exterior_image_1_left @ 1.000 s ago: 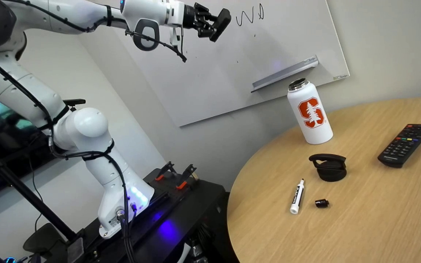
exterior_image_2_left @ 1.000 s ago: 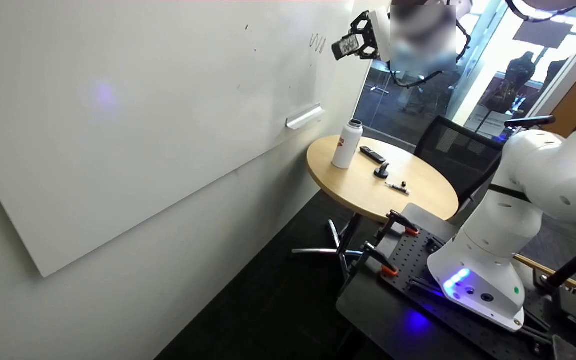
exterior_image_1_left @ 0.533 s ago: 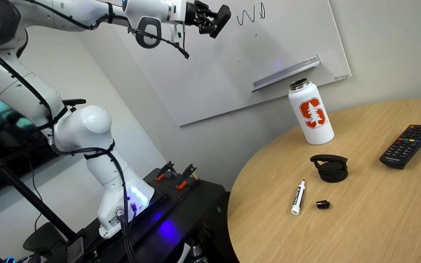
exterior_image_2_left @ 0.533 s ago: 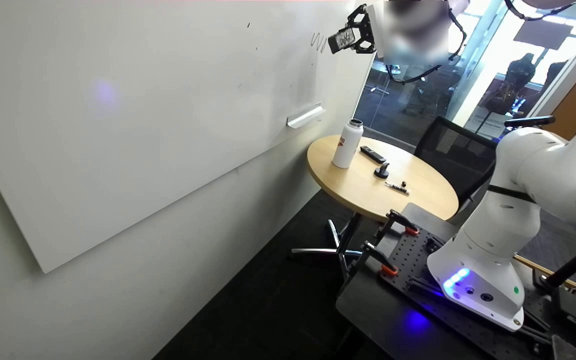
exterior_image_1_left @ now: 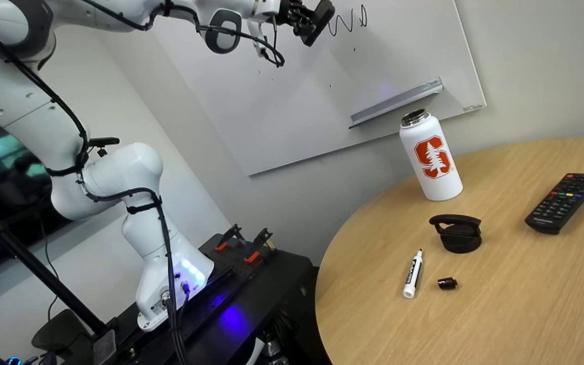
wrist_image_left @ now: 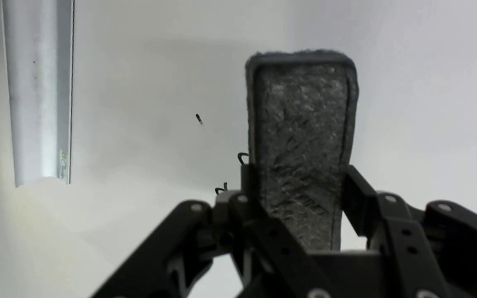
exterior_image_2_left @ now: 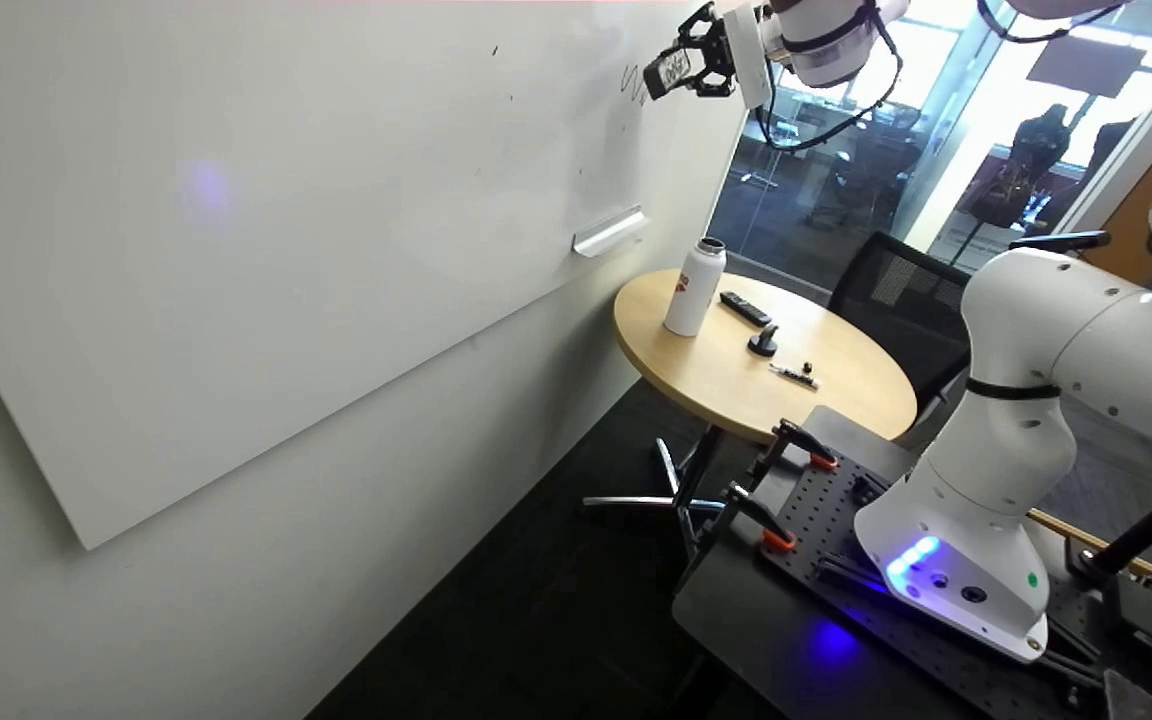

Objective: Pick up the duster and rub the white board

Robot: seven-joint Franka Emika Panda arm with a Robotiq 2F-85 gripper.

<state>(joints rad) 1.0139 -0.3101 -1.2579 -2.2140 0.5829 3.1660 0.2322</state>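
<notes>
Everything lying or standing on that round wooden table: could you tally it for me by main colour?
Mainly white: 2 (bottle, marker)
Mainly black: 3 (remote, looped lid, small cap)
Total: 5

I'm holding the duster (wrist_image_left: 304,124) before the board (exterior_image_1_left: 292,111); in an exterior view, the bottle (exterior_image_1_left: 430,162) is standing on the table (exterior_image_1_left: 540,299) behind the lid (exterior_image_1_left: 458,235) and left of the remote (exterior_image_1_left: 563,204), the marker (exterior_image_1_left: 413,275) lying left of the cap (exterior_image_1_left: 446,283).
</notes>
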